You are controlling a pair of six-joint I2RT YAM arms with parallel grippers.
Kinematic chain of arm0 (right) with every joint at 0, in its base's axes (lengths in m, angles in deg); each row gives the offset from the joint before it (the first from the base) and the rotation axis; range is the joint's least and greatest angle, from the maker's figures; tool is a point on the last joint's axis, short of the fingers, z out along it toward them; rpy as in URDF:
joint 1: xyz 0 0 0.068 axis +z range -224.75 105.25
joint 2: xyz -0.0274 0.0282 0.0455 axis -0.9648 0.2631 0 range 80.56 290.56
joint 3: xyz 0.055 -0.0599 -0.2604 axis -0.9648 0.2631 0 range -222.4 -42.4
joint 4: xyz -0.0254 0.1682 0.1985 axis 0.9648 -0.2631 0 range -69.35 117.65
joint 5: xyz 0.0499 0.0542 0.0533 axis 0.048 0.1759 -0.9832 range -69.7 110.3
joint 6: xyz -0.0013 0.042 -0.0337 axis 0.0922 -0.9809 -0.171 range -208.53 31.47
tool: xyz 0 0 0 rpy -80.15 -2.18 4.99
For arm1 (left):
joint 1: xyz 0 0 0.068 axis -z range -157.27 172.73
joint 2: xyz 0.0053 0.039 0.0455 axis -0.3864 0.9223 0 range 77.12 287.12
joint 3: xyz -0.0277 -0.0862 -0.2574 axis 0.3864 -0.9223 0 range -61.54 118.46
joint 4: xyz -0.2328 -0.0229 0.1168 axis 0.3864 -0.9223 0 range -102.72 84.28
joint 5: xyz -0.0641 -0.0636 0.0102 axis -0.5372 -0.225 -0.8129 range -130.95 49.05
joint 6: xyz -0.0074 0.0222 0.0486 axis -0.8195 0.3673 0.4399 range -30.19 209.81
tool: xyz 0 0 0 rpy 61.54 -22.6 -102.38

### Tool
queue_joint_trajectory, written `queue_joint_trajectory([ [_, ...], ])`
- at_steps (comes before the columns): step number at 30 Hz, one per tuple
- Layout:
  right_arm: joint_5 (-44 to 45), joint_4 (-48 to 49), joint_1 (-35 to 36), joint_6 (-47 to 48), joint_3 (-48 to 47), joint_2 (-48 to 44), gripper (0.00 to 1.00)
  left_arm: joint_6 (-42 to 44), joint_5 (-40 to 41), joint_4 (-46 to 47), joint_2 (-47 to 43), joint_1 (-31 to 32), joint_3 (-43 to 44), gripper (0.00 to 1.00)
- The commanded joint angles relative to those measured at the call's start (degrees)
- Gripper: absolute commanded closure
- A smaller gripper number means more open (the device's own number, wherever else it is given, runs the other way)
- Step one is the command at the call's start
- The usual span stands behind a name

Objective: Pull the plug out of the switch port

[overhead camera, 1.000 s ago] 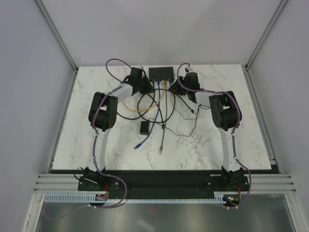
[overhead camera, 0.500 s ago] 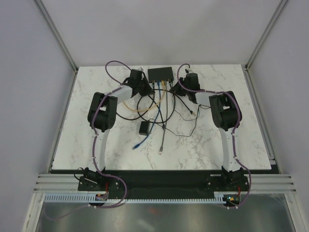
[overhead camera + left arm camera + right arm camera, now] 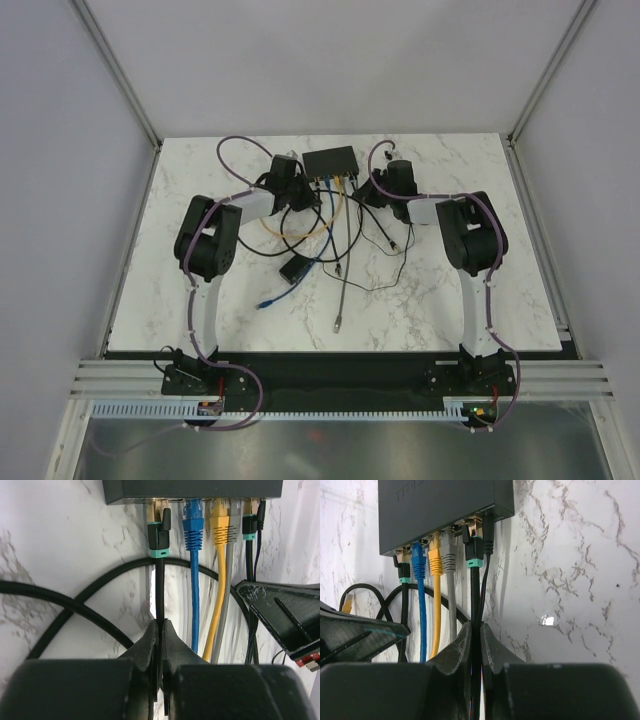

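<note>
Since a second ago both arms have drawn back toward me, and the switch (image 3: 332,160) has come with them, twisted slightly. The loose blue cable end (image 3: 265,302) and grey cable end (image 3: 340,322) have slid too. From above, the switch sits at the far middle of the table (image 3: 480,290), between the left gripper (image 3: 308,193) and the right gripper (image 3: 368,192).

On the left wrist camera, the left gripper (image 3: 159,626) is clenched on the left-end cable (image 3: 159,590), well below the left-end plug (image 3: 158,535). Its metal nose shows outside the port; I cannot tell whether it is free. The blue plug (image 3: 192,522) and yellow plug (image 3: 220,517) beside it look seated.

On the right wrist camera, the right gripper (image 3: 474,629) is pinched on the right-end cable (image 3: 474,595), below the right-end plug (image 3: 473,545), which looks seated.

Hauling on cords drags this light box, I judge. I would hold the right arm steady as an anchor and pull the left straight back along the port's line. Gripping the plug body with its latch pressed would be kinder to the cable.

White marble looks slick and offers the switch little hold. Plain grey walls (image 3: 330,70) on metal framing close in the table.
</note>
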Motion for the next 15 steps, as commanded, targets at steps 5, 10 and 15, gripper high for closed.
queue_joint_trajectory([
  [5,-1.04,-0.78,0.69,1.33,3.39,-3.37,0.90,-2.75,2.12,2.92,-6.21,2.41,-8.61,0.98],
  [10,-0.95,-1.04,0.70,2.30,4.98,-5.04,0.89,-3.28,3.00,4.07,-7.18,2.85,-10.38,0.98],
  [15,-2.18,-0.52,0.70,2.74,5.68,-6.53,0.88,-3.28,4.49,3.81,-7.88,2.76,-10.47,0.87],
])
